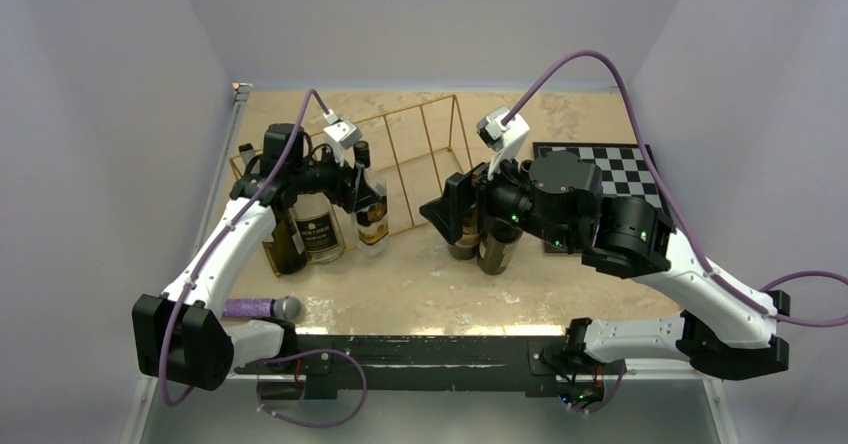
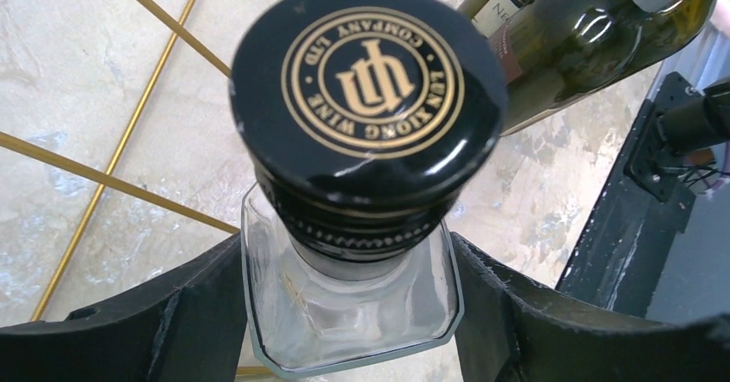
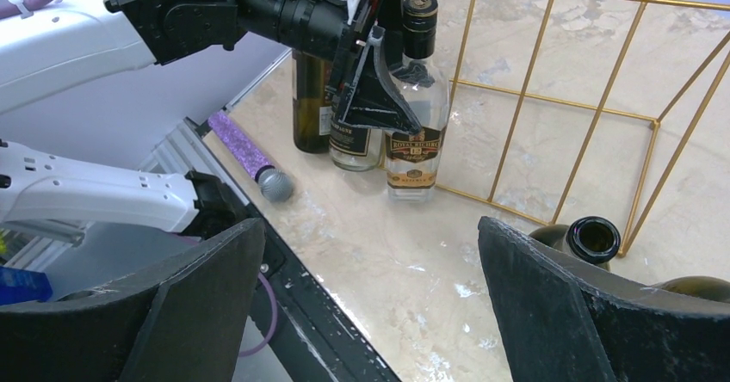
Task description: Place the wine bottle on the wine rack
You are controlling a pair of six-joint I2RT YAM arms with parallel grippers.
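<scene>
The wine bottle [image 1: 372, 214] is clear square glass with a black and gold cap [image 2: 370, 98] and a dark label. It stands upright at the front edge of the gold wire wine rack [image 1: 428, 144]. My left gripper [image 1: 362, 186] is shut on the bottle's shoulders just below the cap; both black fingers [image 2: 172, 330] press its glass sides. In the right wrist view the bottle [image 3: 416, 115] shows beside the rack [image 3: 551, 99], its base down at the tabletop. My right gripper [image 3: 370, 296] hangs open over two dark bottles, right of the rack's front corner, holding nothing.
A clear bottle and a dark green one [image 1: 310, 232] stand just left of the held bottle. Two dark bottles [image 1: 492, 246] sit under my right wrist, one with an open mouth [image 3: 594, 237]. A purple-handled microphone [image 1: 262, 307] lies by the near edge. A chessboard [image 1: 600, 169] lies at the back right.
</scene>
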